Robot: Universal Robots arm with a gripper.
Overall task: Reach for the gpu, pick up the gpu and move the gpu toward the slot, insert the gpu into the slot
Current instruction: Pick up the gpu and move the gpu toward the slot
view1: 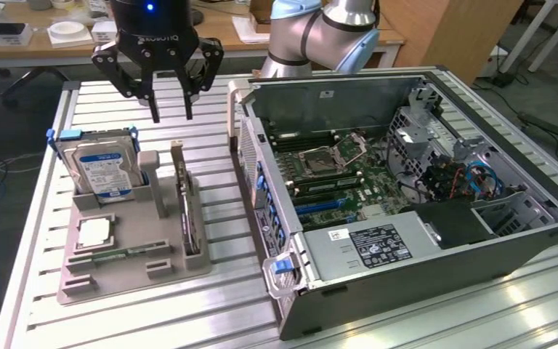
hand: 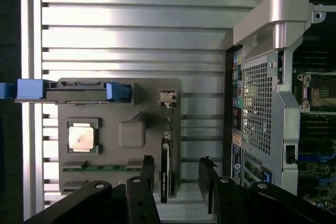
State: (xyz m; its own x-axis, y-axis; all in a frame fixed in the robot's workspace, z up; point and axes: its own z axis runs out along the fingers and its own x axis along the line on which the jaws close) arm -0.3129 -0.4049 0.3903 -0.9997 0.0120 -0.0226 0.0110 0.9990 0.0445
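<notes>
Exterior view first, Sam: where is the graphics card (view1: 188, 214)?

Sam: Standing on edge in a groove along the tray's (view1: 114, 280) edge nearest the computer case (view1: 405, 291), with its metal bracket at the tray's far corner.

Kim: And the gripper (view1: 171, 116)?

Sam: Up over the table (view1: 211, 313), above the tray's far edge. Its fingers are apart and hold nothing, well clear of the card.

Kim: Does the wrist view agree?

Sam: Yes. There the graphics card (hand: 166, 174) shows as a dark strip by the tray's edge. The gripper (hand: 177, 162) fingers stand wide, one to each side of that strip.

Kim: The slot?

Sam: The blue slot (view1: 320, 206) lies on the green board inside the open case. A hard drive (view1: 104, 171), a processor chip (view1: 95, 233) and a memory stick (view1: 122, 254) share the tray with the card.
</notes>
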